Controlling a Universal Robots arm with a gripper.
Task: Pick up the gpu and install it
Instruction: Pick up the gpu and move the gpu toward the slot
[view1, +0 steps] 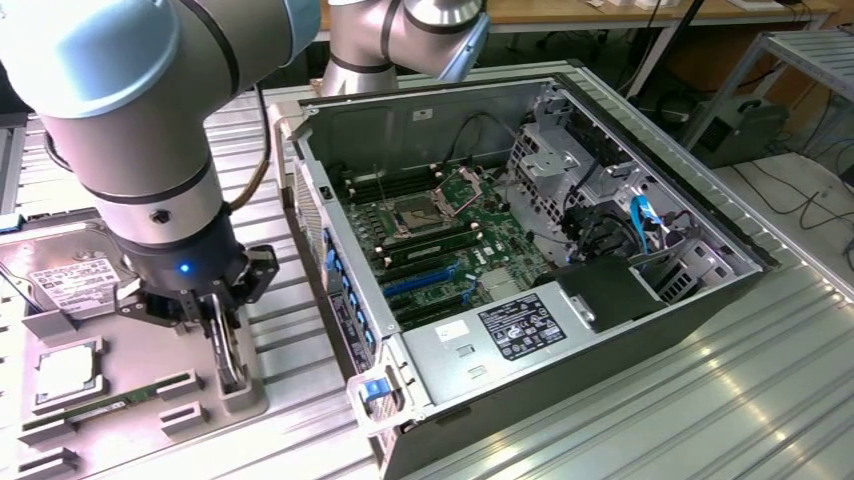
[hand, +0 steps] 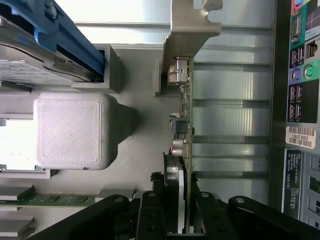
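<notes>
On the slatted metal table (view1: 747, 400), at the exterior view's left of the open computer case (view1: 400, 130), the gpu (hand: 186, 115) is being gripped on edge in its grey tray (view1: 147, 350) by the narrowly closed gripper (hand: 176, 200). Judging by the close holder, a straight, untilted lift is being called for.

I work over a ribbed, pale metal table (view1: 721, 410) that throws back soft streaks of light. Beyond its far edge stands a wooden desk (view1: 574, 12). At the exterior view's right are a grey metal rack (view1: 814, 50) and loose cables (view1: 787, 190) on the pale floor (view1: 830, 235).
</notes>
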